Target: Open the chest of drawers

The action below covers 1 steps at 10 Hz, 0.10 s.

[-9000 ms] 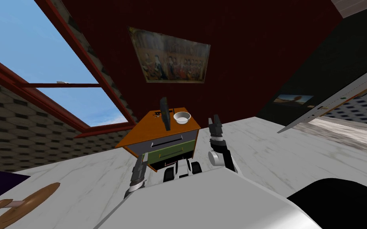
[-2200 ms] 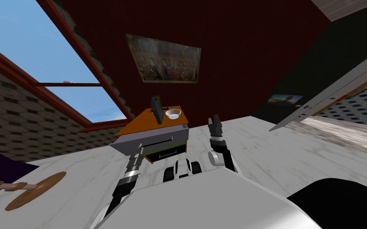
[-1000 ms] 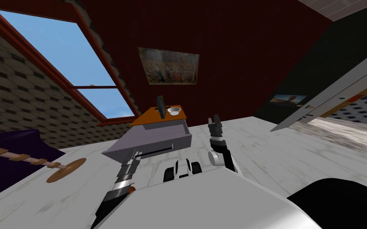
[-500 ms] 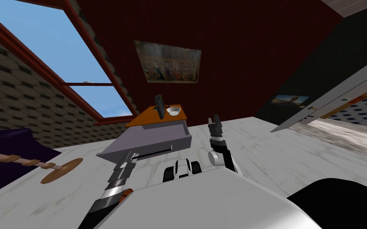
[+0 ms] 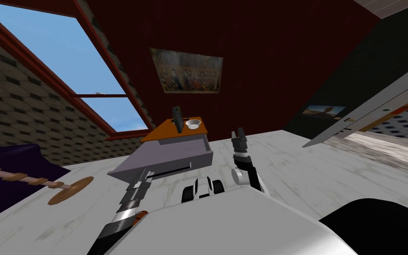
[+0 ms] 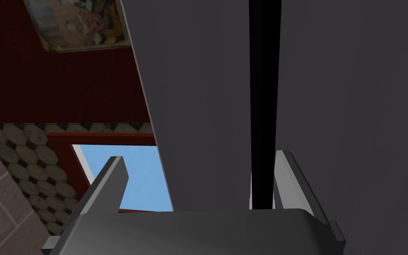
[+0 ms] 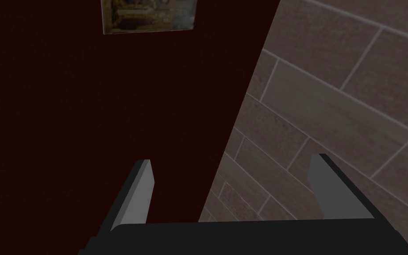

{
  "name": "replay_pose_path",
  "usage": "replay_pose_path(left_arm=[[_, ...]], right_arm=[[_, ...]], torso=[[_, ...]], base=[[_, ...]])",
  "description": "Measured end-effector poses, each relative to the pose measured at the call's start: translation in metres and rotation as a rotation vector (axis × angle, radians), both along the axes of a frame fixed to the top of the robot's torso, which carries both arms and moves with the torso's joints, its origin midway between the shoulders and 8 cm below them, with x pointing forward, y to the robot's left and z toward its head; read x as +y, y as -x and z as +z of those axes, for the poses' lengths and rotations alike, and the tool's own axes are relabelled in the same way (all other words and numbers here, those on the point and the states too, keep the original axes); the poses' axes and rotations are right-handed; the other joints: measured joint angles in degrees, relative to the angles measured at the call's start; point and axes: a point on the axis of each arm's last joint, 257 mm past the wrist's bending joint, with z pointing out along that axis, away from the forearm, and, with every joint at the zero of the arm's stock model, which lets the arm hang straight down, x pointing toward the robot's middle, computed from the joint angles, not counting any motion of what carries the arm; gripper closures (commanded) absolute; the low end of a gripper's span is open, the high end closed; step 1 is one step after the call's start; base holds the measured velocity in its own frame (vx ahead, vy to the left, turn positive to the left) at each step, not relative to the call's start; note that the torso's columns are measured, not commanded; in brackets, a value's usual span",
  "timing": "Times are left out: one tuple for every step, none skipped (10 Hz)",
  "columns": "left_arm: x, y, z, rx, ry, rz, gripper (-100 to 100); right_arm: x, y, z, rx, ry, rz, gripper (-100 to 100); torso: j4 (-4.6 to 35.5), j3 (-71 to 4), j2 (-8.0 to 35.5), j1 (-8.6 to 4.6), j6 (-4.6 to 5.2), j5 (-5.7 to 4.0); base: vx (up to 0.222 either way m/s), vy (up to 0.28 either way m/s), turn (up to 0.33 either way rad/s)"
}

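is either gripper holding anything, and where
Nothing is gripped. The left gripper is open at the front of the pulled-out grey drawer, around its black bar handle; the right gripper is open, empty.

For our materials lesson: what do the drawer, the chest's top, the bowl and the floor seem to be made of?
The drawer is plain matt grey with no grain, so its material is unclear. The chest's top is flat orange-brown, perhaps painted wood. The bowl is smooth white, perhaps ceramic or plastic. The floor is white with grey veins, like marble.
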Motion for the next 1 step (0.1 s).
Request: replay_pose_path(left_arm=[[0.0001,0.0002,-0.0005,0.002,0.0,0.001,0]], right_arm=[[0.0,0.0,0.0,0.0,0.0,0.0,0]], torso=[[0.0,0.0,0.0,0.02,0.0,0.02]], base=[[0.0,0.0,0.0]])
